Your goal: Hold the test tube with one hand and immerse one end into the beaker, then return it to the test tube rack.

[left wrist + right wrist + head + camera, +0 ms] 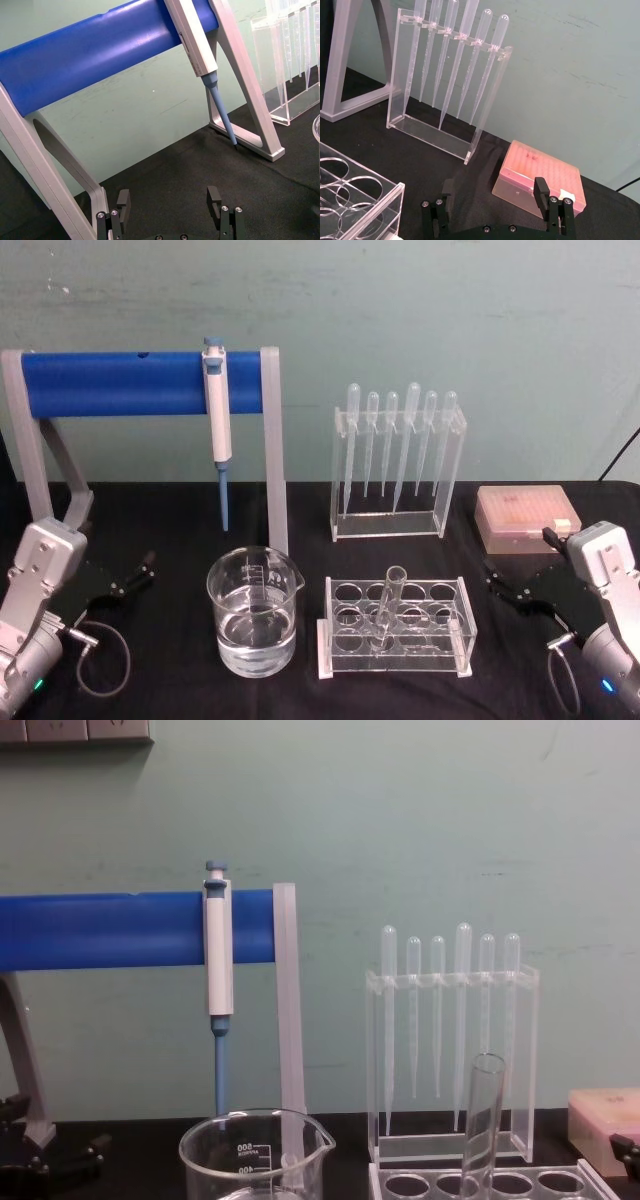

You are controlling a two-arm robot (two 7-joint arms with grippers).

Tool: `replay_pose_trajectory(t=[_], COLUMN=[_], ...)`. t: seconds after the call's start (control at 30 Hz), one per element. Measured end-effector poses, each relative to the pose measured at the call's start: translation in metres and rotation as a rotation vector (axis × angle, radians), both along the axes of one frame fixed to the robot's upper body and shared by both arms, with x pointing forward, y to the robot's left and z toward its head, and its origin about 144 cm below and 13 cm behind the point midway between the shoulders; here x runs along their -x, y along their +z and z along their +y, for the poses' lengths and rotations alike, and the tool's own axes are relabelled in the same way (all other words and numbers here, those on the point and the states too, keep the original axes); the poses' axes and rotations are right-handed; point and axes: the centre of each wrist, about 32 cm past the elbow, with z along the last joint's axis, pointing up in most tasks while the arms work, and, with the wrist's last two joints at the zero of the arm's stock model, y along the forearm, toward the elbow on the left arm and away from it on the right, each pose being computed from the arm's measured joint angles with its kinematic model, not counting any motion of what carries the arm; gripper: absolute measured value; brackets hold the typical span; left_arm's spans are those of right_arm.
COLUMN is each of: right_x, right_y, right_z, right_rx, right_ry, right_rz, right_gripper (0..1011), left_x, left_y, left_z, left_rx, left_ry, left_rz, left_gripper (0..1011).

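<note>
**Both arms low at the corners, tube sitting in its rack**

Quick rundown. In the head view the left end effector (168, 200) sits low in the lower left corner. The right end effector (494, 192) mirrors it in the lower right corner. Both angle in toward the middle, just above the black cloth on the desk (170, 520). Each wrist view shows the two black fingers spread apart with nothing between them. The silver arm bodies are cut off by the frame edges.

The test tube (386, 608) is clear glass, round at the bottom and open at the top. It stands in the clear plastic tube rack (330, 635), bottom centre of the head view, leaning a bit to the right. It's around the second column of holes, but I can't tell which row.

Just left of the rack is the beaker (250, 585). It's wide clear glass with a spout and white marks, about half full of clear liquid.

Behind them:
- A blue bar (130, 383) runs across grey legs in the upper left.
- A white pipette (217, 420) with a blue tip hangs from that bar.
- A clear stand (398, 465) holds six frosted droppers.
- A pink box (522, 520) sits at the right.

In the chest view the bottom edge cuts off the lower part of the beaker, the rack and the tube's base.
</note>
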Motion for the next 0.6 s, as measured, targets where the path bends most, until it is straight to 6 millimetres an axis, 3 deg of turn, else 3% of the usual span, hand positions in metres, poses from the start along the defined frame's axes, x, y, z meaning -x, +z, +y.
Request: replay_pose_trajectory(t=[0.6], right_x=[0.0000], right_y=[0.0000], right_z=[0.0000], right_rx=[0.000], right_ry=[0.000], right_rz=[0.000], right_gripper=[1000], left_x=[0.0000], left_y=[0.0000], left_z=[0.0000], left_rx=[0.000], left_ry=[0.000], left_rz=[0.000], left_gripper=[1000])
